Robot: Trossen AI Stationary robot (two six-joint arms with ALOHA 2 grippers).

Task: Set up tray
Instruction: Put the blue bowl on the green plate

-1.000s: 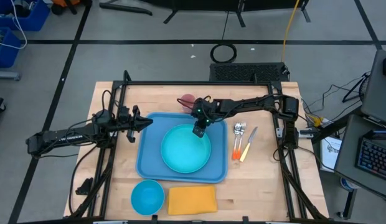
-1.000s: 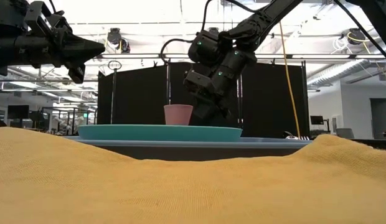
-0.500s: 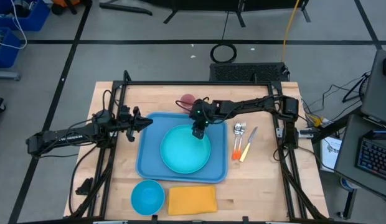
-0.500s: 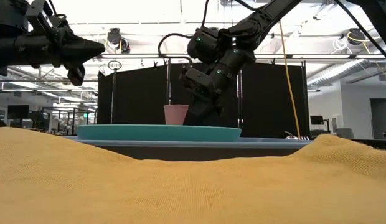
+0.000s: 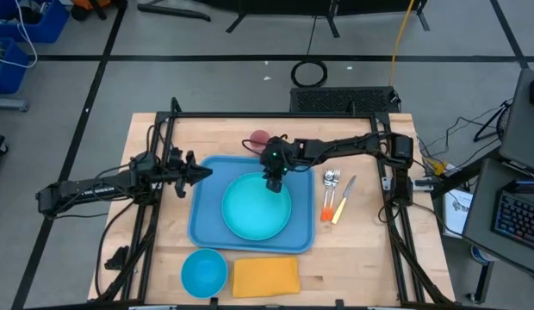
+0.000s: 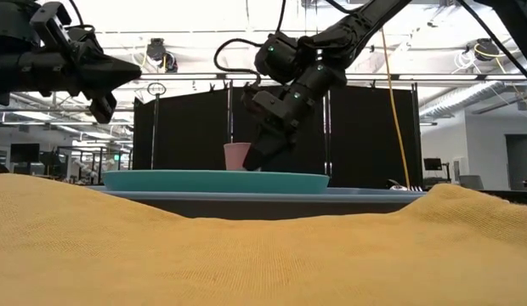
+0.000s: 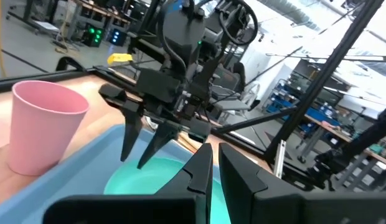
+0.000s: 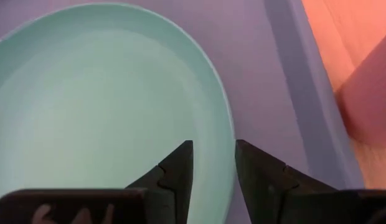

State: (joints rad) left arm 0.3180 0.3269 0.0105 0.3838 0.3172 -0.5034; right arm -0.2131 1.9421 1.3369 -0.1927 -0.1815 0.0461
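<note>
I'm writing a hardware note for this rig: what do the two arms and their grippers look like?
Both arms are slim, black, jointed links with black cables looped along them. The left gripper ends in two narrow, pointed black fingers. The right gripper has the same tapered black fingers below a blocky wrist showing a small green light. White lettering runs along the left arm.

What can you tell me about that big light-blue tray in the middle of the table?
The large light-blue rectangular plastic tray has rounded corners and a raised rim. It lies flat on the wooden table, near its middle. A round teal plate sits inside it, covering part of its floor. The right gripper hovers over the plate's far edge, jaws apart and empty. A pink cup stands on the table just beyond the tray's far rim.
</note>
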